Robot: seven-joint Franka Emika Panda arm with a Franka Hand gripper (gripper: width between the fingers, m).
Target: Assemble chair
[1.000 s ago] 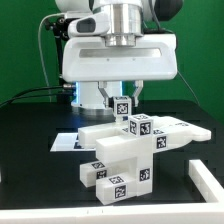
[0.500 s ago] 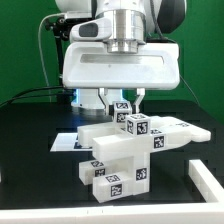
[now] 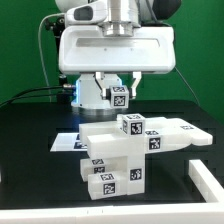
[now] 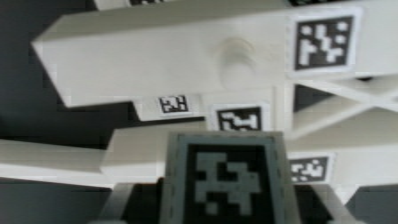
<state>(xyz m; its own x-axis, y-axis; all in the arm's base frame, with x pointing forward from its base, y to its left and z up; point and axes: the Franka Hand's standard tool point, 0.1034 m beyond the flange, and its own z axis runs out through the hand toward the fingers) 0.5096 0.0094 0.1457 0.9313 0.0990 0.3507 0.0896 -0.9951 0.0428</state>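
Exterior view: one chair lies on a black table, its long slab running left to right. One gripper above grasps a tagged block.

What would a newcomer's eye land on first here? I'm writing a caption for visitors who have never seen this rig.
First, the big white gripper at the top centre of the exterior view, holding a small tagged white block between its fingers, lifted clear above the table. Next, right below it, the chunky white chair with black-and-white tags, sitting on the black table.
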